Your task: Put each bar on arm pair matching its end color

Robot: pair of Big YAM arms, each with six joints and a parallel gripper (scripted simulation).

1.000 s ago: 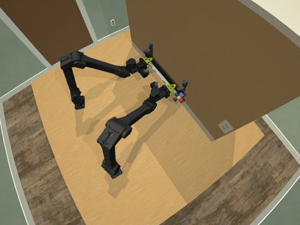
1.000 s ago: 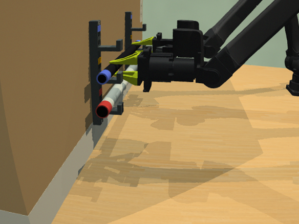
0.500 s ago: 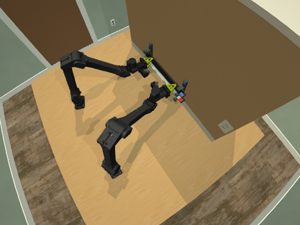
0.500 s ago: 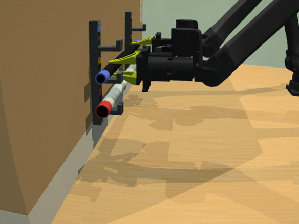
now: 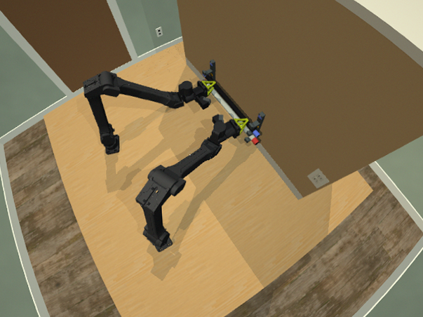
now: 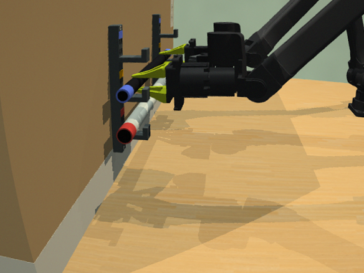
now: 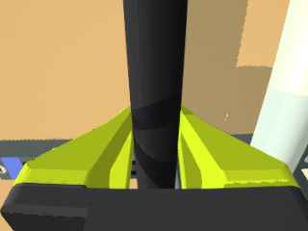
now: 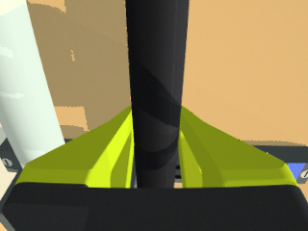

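Observation:
A black bar (image 5: 230, 101) (image 6: 141, 79) with blue ends lies level near the uprights, at about middle-arm height; contact with those arms is unclear. My left gripper (image 5: 211, 85) (image 7: 156, 115), nearer in the exterior view, is shut on it near its left end. My right gripper (image 5: 244, 124) (image 8: 156, 115) is shut on it near its right end. A whitish bar (image 5: 224, 101) (image 6: 142, 112) (image 7: 284, 96) (image 8: 19, 87) with red ends rests on the lowest pair, under red labels. The top arm (image 6: 132, 59) under the blue label (image 6: 120, 34) holds nothing. Orange labels mark the middle pair.
The brown wall panel (image 5: 291, 77) (image 6: 67, 75) stands directly behind the rack. The near upright (image 6: 113, 55) and far upright (image 6: 155, 33) carry hooked arms that reach outward. The whitish bar lies just below my grippers.

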